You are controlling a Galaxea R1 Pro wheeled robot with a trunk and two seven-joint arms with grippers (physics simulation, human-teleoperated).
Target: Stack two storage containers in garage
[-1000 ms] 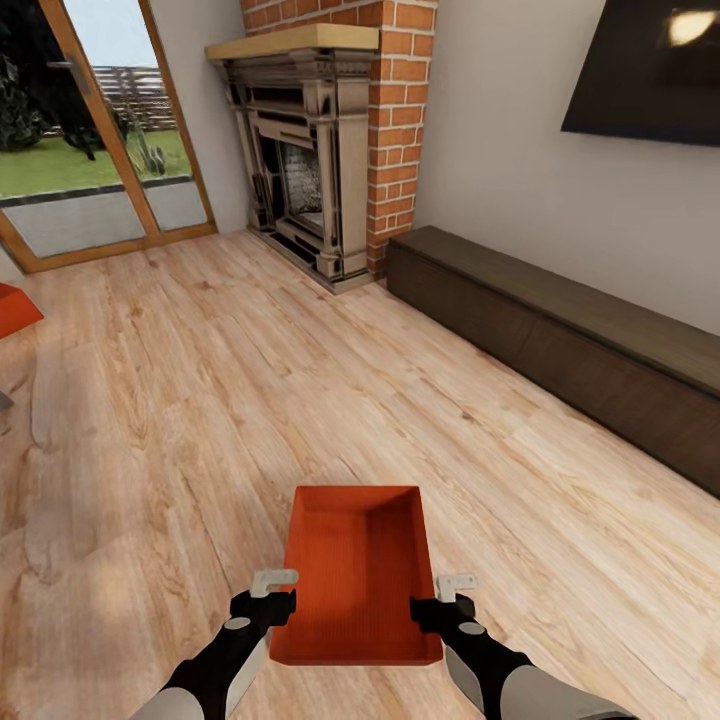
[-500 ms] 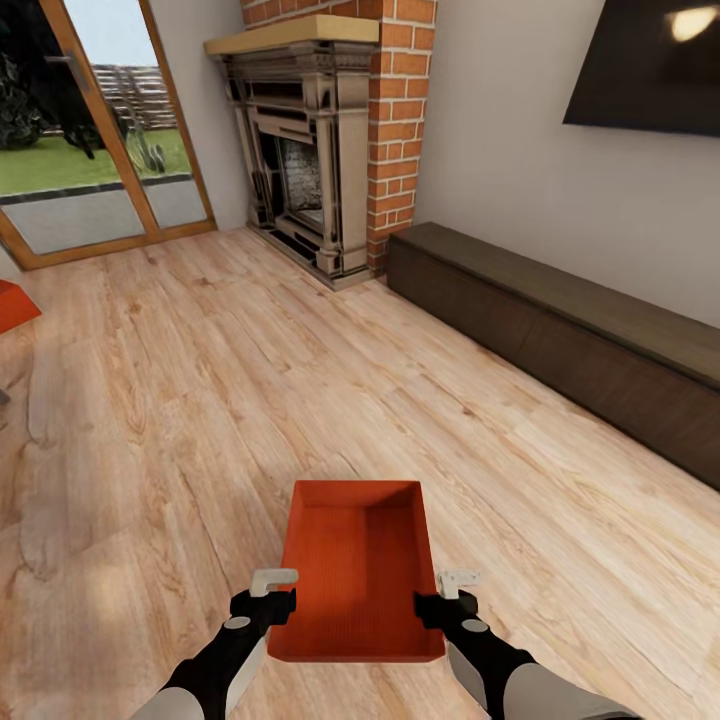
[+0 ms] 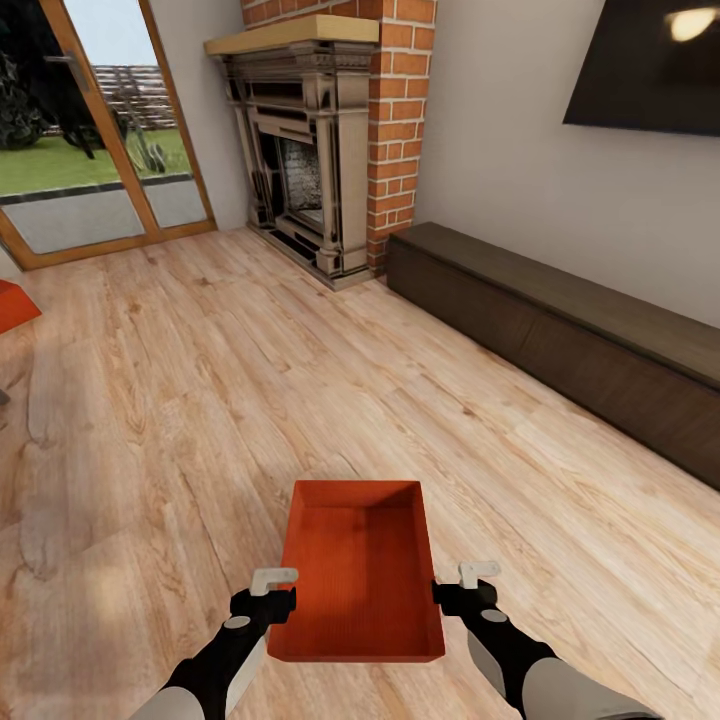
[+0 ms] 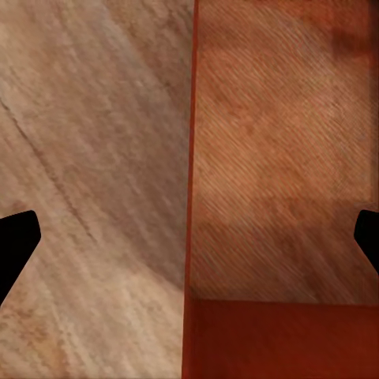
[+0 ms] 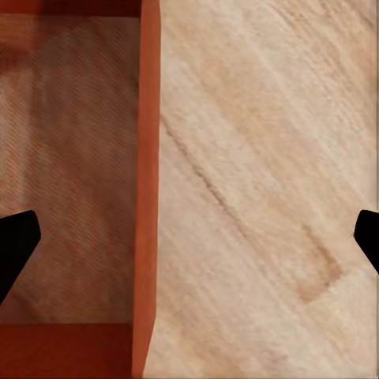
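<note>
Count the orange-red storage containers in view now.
2. One storage container sits on the wood plank floor between the left pincer and right pincer. A second orange-red container, mostly cut off, is at the head view's left edge.

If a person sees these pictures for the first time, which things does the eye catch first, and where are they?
First the orange-red storage container, open-topped and empty, on the light wood floor between the left gripper and the right gripper. Behind it, a brick fireplace stands at the far wall, with a long dark low cabinet along the right wall.
</note>
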